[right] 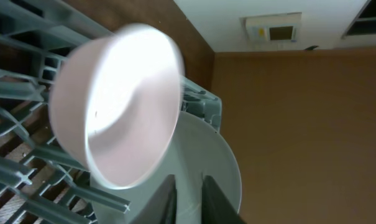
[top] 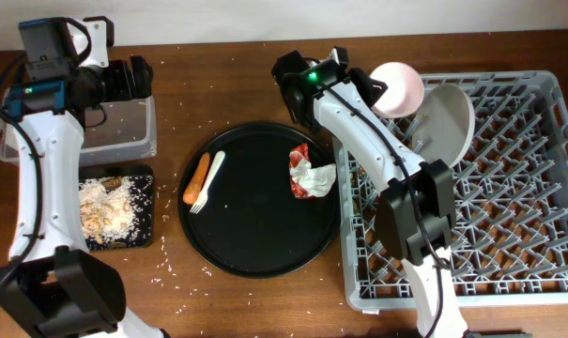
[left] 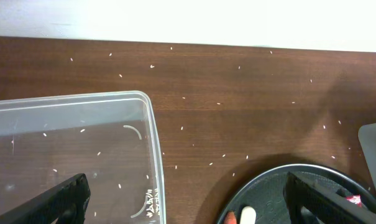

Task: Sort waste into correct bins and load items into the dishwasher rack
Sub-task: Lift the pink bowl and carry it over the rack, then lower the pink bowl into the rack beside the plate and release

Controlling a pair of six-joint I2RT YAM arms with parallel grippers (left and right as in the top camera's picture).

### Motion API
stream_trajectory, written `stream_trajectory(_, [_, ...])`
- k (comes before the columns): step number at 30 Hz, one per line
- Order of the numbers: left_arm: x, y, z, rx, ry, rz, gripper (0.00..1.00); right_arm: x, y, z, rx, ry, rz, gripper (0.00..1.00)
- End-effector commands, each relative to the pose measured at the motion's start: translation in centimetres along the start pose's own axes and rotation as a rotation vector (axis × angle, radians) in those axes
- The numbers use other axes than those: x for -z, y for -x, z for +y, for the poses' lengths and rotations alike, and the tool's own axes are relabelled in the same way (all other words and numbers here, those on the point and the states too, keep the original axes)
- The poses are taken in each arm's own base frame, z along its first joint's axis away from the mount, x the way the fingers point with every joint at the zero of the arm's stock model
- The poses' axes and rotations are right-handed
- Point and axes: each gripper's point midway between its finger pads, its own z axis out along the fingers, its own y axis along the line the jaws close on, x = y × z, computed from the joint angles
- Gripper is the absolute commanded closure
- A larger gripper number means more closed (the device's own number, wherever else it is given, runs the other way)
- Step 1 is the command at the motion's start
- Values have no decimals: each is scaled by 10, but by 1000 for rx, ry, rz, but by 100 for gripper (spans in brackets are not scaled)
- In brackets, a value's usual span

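The small white bowl (right: pixel 122 106) sits tipped on its side at the back left corner of the dishwasher rack (top: pixel 528 235), leaning among the pegs just beside the upright pale grey plate (top: pixel 448 122). The right gripper (right: pixel 188 186) hangs just beside it, its jaws parted by only a narrow slit with nothing visibly pinched between them. The bowl looks light, rigid and smooth. Its thin rim is the natural place to pinch, one jaw inside and one outside, though the glossy wall may slip. It shows blurred in the wrist view, so it may not be settled. Left of the rack, on the round black tray (top: pixel 255 268), lie the carrot (top: pixel 197 178), the white fork (top: pixel 208 183) and the crumpled wrapper (top: pixel 307 174). The carrot is probably firm and apt to roll, so it is best taken across its middle. The fork is thin and flat, so its handle is the hold. The wrapper is soft, and any raised fold will do. Further left of the rack, the left gripper (left: pixel 186 183) hovers over the corner of the clear tub (left: pixel 69 149), jaws spread wide and empty.
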Motion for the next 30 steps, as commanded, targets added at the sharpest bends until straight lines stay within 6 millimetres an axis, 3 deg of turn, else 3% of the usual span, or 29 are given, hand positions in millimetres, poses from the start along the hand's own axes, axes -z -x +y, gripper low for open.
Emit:
stream_trajectory(1, [12, 8, -1, -2, 7, -32, 1, 5, -3, 0, -189, 24, 1, 67])
stream_trajectory(4, [12, 8, -1, -2, 7, -31, 1, 24, -4, 6, -346, 321, 11, 45])
stream_trajectory(5, [12, 8, -1, -2, 7, -31, 1, 31, -2, 5, -398, 415, 13, 43])
stream_trajectory(7, [12, 7, -1, 0, 6, -27, 1, 52, 5, -10, -520, 691, -7, 36])
stream_trajectory(9, [12, 7, -1, -1, 6, -27, 1, 64, 10, -32, -644, 883, -21, 37])
stream_trajectory(11, [12, 7, -1, 0, 6, -27, 1, 30, -3, -57, -877, 912, 103, 42])
stream_trajectory(15, [12, 7, -1, 0, 6, -25, 1, -17, -34, -29, -978, 975, 363, 46])
stream_trajectory(22, [12, 6, -1, 0, 6, -24, 1, -52, -63, 16, -970, 855, 501, 54])
stream_trajectory(26, [12, 6, -1, 0, 6, -24, 1, -69, -55, 44, -994, 860, 466, 54])
stream_trajectory(30, [12, 6, -1, 0, 6, -24, 1, -76, -48, 51, -1016, 864, 434, 54])
